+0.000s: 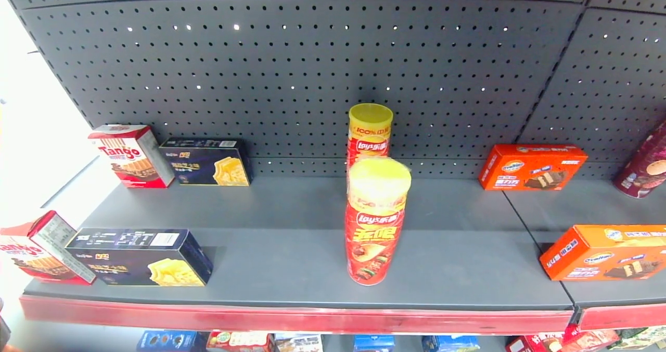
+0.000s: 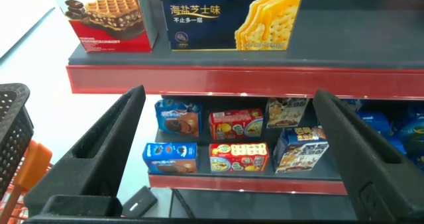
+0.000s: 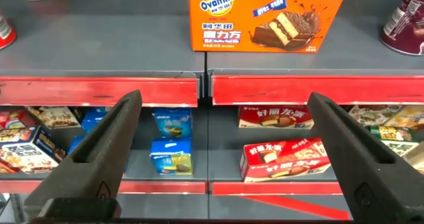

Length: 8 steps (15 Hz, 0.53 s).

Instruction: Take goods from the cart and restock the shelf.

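Front chip can and rear chip can stand midway along the shelf. Left jaws and right jaws gape wide, empty, below its front edge.

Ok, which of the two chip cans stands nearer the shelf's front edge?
The front can, its whole label showing; the rear can stands right behind it, half hidden, by the pegboard.

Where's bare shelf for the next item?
Two wide bare patches on the shelf: one between the dark cracker boxes and the chip cans, one between the cans and the orange boxes. The left end is crowded, wafer boxes right beside cracker boxes.
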Motion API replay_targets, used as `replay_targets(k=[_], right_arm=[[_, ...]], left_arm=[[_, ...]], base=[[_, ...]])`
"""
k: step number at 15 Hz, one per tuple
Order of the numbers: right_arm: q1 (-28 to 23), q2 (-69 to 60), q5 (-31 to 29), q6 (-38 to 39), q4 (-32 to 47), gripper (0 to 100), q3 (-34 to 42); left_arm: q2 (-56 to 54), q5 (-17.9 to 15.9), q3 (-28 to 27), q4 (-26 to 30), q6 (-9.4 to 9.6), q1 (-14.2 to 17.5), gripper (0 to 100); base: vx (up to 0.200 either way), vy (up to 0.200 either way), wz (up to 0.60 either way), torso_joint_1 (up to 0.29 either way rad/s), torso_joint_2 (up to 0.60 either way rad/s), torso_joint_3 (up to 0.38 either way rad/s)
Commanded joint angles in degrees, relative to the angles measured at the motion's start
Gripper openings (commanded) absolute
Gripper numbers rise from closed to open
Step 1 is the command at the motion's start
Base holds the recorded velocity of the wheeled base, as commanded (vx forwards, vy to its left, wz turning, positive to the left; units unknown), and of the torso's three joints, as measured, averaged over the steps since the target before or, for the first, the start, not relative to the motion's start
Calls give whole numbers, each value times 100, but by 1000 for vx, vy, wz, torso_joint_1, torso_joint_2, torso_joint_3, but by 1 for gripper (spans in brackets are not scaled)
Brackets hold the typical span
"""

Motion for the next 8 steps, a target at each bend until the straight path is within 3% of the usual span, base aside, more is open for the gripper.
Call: replay_targets(k=[1,8], right_arm=[[-1,28,1,-1,-2,100,0],[-1,28,10,-1,-2,100,0]], left_arm=[[7,-14,0,-1,17,-2,100],[7,4,0,-1,17,-2,100]], base=[[0,0,0,0,0,0],[0,0,0,0,0,0]])
